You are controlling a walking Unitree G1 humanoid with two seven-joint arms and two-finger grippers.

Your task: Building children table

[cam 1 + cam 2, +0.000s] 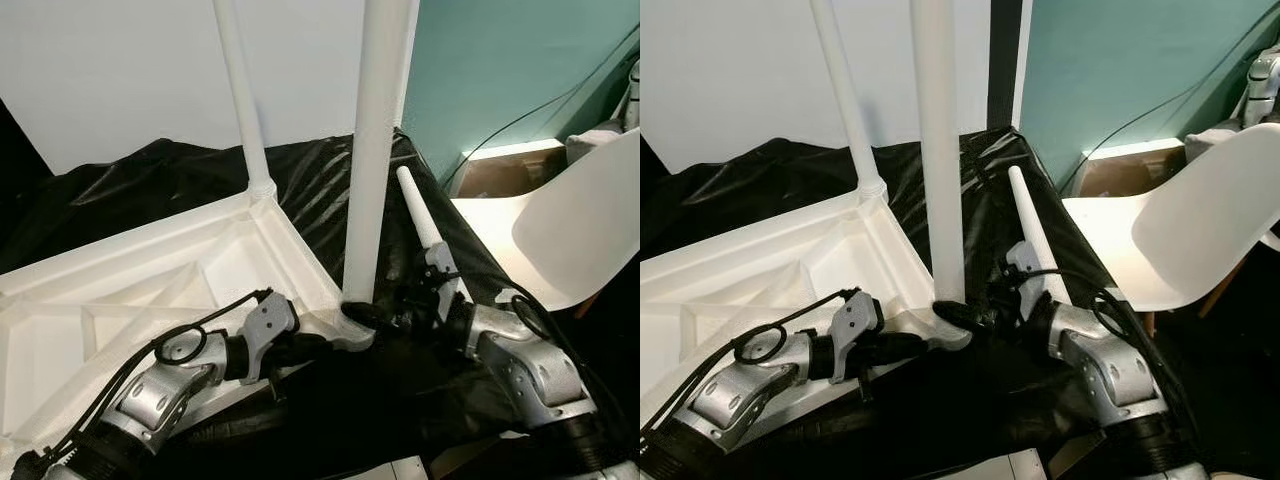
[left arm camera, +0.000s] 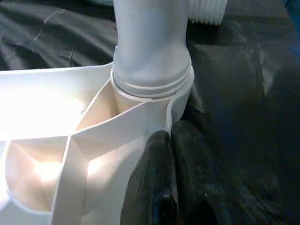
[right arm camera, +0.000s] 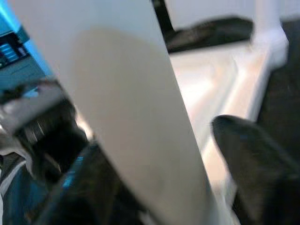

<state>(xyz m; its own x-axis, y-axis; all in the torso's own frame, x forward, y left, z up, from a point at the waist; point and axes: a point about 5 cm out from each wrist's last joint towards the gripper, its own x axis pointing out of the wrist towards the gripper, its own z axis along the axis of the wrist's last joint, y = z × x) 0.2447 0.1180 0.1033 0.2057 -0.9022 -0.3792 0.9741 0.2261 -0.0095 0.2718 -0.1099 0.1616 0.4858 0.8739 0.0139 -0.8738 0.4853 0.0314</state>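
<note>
The white plastic table top [image 1: 120, 270] lies upside down on a black sheet. One white leg [image 1: 240, 100] stands in its far corner. A thicker-looking near leg [image 1: 372, 180] stands in the near corner socket [image 2: 152, 86], with its thread hidden. My left gripper [image 1: 325, 345] is shut, its fingertips [image 2: 164, 178] pressed against the rim beside that socket. My right gripper [image 1: 385, 318] straddles the base of the near leg [image 3: 131, 108]. One finger [image 3: 253, 159] stands a little off the leg, so the gripper is open. A third leg [image 1: 420, 215] lies loose on the sheet behind my right wrist.
A white chair [image 1: 580, 230] stands close on the right. Behind it are a cardboard box [image 1: 500, 170] and a cable along the teal wall. The black sheet [image 1: 150, 170] covers the work surface and bunches up at the back by a white wall.
</note>
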